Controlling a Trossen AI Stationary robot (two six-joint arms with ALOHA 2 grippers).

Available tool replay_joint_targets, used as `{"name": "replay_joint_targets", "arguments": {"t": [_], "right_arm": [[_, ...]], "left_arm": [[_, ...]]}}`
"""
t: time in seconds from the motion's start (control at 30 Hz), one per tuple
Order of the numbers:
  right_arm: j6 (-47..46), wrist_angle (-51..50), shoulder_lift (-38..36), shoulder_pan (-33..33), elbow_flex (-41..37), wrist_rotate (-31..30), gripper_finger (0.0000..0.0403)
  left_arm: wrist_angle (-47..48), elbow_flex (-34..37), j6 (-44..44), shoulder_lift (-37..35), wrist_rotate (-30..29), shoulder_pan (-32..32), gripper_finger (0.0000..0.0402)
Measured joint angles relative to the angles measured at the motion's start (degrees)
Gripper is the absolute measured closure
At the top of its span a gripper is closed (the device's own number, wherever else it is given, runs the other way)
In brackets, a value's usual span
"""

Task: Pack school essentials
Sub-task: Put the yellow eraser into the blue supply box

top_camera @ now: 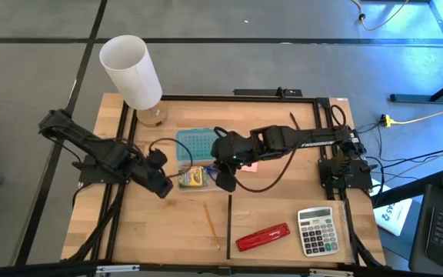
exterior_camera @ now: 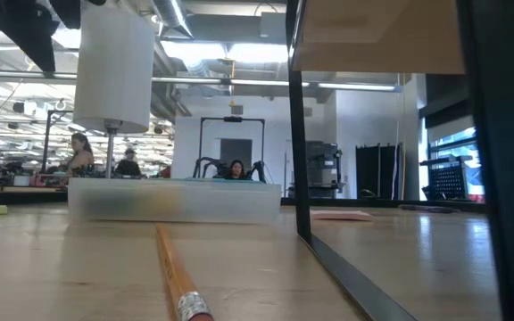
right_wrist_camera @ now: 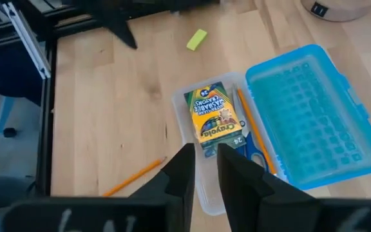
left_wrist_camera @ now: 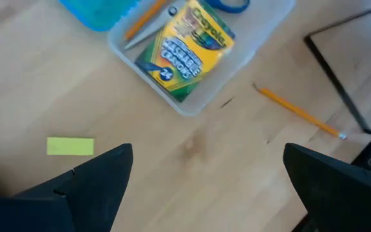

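A clear pencil-case tray (right_wrist_camera: 206,193) with its blue lid (right_wrist_camera: 308,113) open beside it lies mid-table. In the tray lie the yellow-green crayon box (left_wrist_camera: 185,48), an orange pencil (right_wrist_camera: 253,138) and blue-handled scissors (right_wrist_camera: 253,154). A second orange pencil (top_camera: 210,223) lies flat nearer the near edge. The tiny yellow eraser (left_wrist_camera: 69,146) rests on the wood left of the tray. The pink sticky-note pad (exterior_camera: 342,215) lies to the tray's right. My right gripper (right_wrist_camera: 206,169) hovers over the tray's right end, its fingers a narrow gap apart with nothing between them. My left gripper (left_wrist_camera: 208,174) is wide open above bare wood near the eraser.
A red stapler (top_camera: 264,237) and a grey calculator (top_camera: 316,231) lie near the table's near right corner. A white cylinder on a stand (top_camera: 133,73) rises at the far left. A black frame (top_camera: 229,223) runs round the table, with one bar crossing the near half.
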State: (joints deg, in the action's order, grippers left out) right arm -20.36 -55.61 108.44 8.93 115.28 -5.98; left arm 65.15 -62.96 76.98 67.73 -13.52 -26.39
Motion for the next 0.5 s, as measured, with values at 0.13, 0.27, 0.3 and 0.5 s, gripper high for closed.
{"name": "replay_joint_targets", "arguments": {"t": [0.13, 0.27, 0.3, 0.5], "right_arm": [[2.02, 0.00, 0.00, -0.06, -0.02, -0.03, 0.0336], [5.19, 0.00, 0.00, -0.17, -0.04, -0.03, 0.0338], [5.90, 0.00, 0.00, -0.17, -0.04, -0.02, 0.0338], [7.43, -0.07, 0.00, -0.17, -0.04, -0.02, 0.0338]], "left_arm": [[-0.55, 0.00, 2.31, 2.57, 1.06, -0.80, 0.0007], [-0.64, 0.00, 6.27, 4.65, 1.19, -2.28, 0.0007], [-0.95, 0.00, 7.20, 5.11, 1.20, -2.80, 0.0007], [-6.74, 0.00, 16.36, 7.54, 0.76, -6.41, 0.0007]]}}
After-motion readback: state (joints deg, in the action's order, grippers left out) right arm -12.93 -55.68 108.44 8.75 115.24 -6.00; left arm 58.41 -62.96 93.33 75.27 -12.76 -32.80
